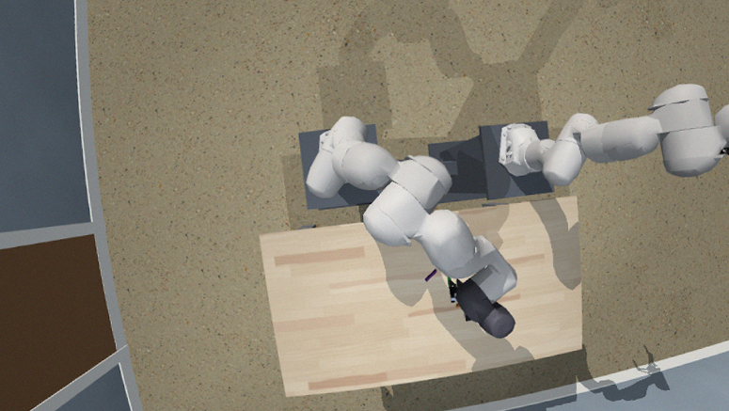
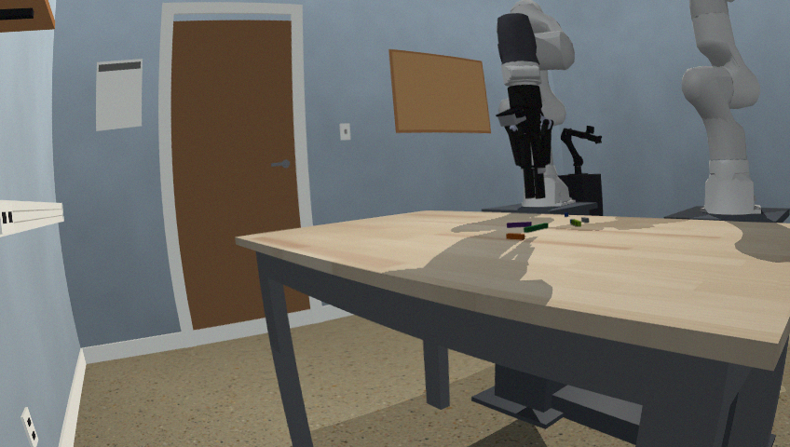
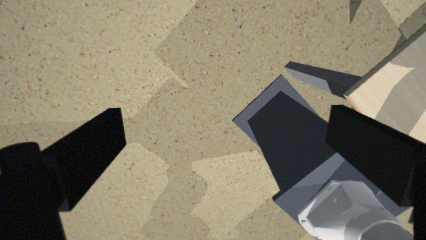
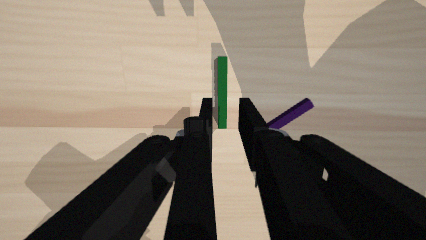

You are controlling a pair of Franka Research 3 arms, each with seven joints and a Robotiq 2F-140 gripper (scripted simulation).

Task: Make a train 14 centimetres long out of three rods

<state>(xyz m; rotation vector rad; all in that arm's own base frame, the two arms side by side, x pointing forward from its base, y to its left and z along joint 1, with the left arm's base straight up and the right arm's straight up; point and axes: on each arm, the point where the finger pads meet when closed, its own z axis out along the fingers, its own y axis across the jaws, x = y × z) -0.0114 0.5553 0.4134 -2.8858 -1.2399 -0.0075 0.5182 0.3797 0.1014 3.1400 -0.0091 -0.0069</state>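
A green rod (image 4: 222,90) (image 2: 536,227) lies flat on the table (image 1: 330,339) (image 2: 637,288). A purple rod (image 4: 292,114) (image 2: 519,224) (image 1: 430,275) lies angled beside it. An orange rod (image 2: 514,236) lies nearer the exterior camera. A lime rod (image 2: 576,223), a grey rod (image 2: 584,220) and a small blue rod (image 2: 565,214) lie farther back. My right gripper (image 4: 225,113) (image 2: 534,195) points down above the rods, narrowly open with nothing between its fingers; the green rod shows below, between its fingertips in the right wrist view. My left gripper (image 3: 225,125) is wide open and empty, away from the table.
The right arm (image 1: 397,212) reaches across the table's back edge and hides part of the top in the top view. The left arm (image 1: 623,139) stretches out to the right, off the table. A small black arm (image 2: 576,146) stands behind the table.
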